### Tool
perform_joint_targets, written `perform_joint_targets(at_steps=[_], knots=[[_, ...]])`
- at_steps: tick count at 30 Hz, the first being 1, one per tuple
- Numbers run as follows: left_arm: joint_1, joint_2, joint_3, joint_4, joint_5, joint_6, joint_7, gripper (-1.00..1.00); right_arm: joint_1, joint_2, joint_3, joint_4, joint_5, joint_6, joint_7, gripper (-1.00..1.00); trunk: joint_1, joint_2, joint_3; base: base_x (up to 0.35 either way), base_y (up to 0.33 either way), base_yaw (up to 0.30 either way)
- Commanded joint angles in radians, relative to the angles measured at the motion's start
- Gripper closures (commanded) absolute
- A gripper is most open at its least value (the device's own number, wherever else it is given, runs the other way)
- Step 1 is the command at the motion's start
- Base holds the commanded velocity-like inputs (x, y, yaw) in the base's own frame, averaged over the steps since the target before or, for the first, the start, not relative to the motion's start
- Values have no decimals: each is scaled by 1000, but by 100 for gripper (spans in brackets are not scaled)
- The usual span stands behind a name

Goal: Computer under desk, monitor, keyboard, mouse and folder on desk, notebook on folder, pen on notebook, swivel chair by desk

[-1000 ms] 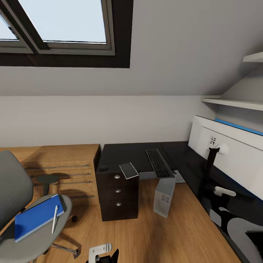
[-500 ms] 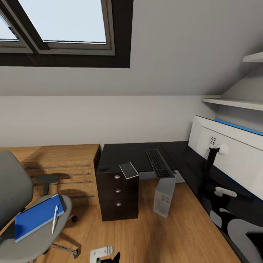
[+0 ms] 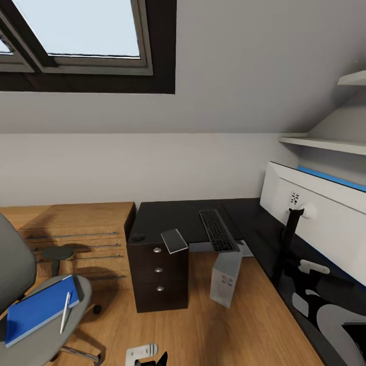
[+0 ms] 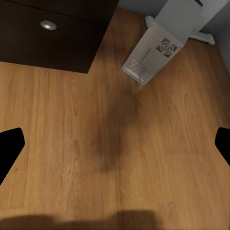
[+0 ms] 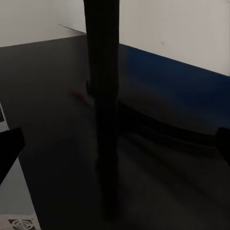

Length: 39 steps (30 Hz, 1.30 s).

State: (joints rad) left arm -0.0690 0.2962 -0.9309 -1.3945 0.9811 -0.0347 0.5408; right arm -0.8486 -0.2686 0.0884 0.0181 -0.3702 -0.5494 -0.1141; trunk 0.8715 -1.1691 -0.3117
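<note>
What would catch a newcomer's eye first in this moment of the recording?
Probably the bright blue folder lying on the swivel chair seat at lower left, with the white pen resting on it. Next, the large monitor with its white back on the black desk at right, and the computer standing upright on the floor beneath.

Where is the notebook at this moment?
In the head view the notebook lies on the desk corner above the drawer unit, between the mouse and the keyboard.
</note>
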Motion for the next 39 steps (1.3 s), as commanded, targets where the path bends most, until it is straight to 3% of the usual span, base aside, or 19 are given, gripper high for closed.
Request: perform_joint_targets(at_steps=[1,39], knots=[[-2,1,-3,-1,7,-4,6,-100,-1,0,9,2,-4,-3,-4,-100,0,-1,-1,49,-46,0],[-2,0,-3,32,3,-4,2,-100,-1,-1,8,2,-3,-3,-4,-100,0,-1,-1,86,-18,0]])
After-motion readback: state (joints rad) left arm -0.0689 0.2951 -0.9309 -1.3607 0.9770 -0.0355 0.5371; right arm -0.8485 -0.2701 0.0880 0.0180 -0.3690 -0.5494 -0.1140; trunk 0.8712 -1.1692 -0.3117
